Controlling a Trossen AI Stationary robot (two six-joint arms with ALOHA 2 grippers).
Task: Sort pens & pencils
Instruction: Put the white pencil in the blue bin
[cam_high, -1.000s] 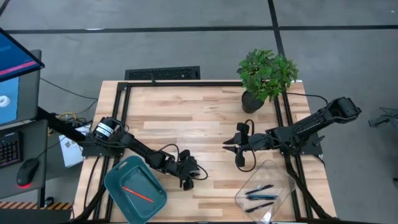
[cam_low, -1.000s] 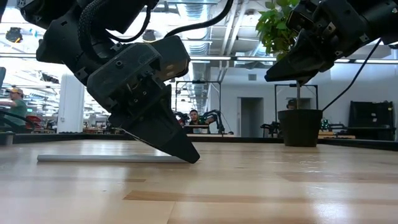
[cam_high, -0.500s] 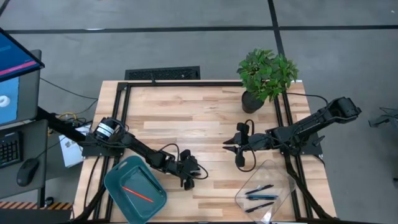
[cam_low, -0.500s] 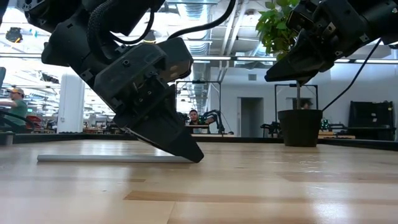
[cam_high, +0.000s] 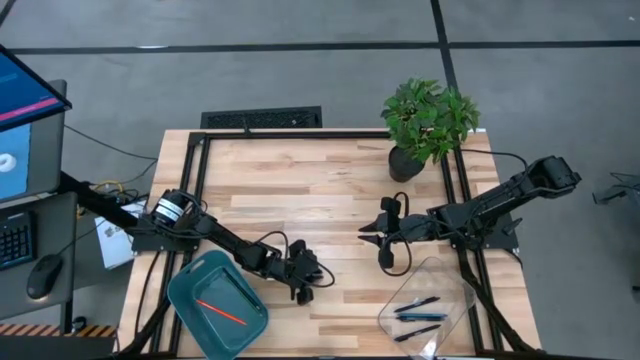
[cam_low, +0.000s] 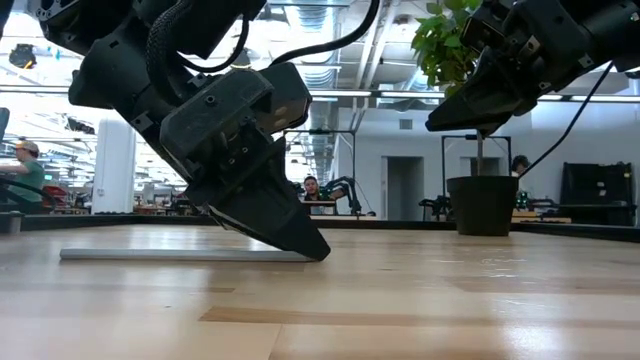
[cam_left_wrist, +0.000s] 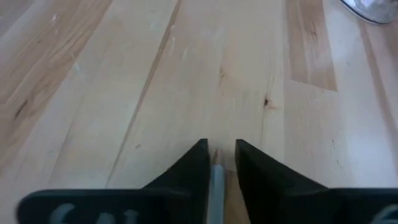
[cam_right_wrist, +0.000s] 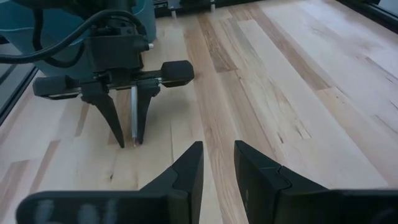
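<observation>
A pale wooden table (cam_high: 330, 190) stands in a workshop hall with a potted plant (cam_high: 428, 122) at its far right. The left gripper (cam_left_wrist: 216, 155), tips down on the near boards, has its fingers (cam_right_wrist: 111, 118) narrowly parted astride a pale pencil (cam_right_wrist: 133, 115) lying flat, gaps either side. The right gripper (cam_right_wrist: 216, 163) hovers mid-table, fingers slightly apart, holding nothing.

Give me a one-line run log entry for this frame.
left gripper: straddling pale pencil on table | right gripper: hovering, empty | teal bin: orange pencil | clear tray: pens
</observation>
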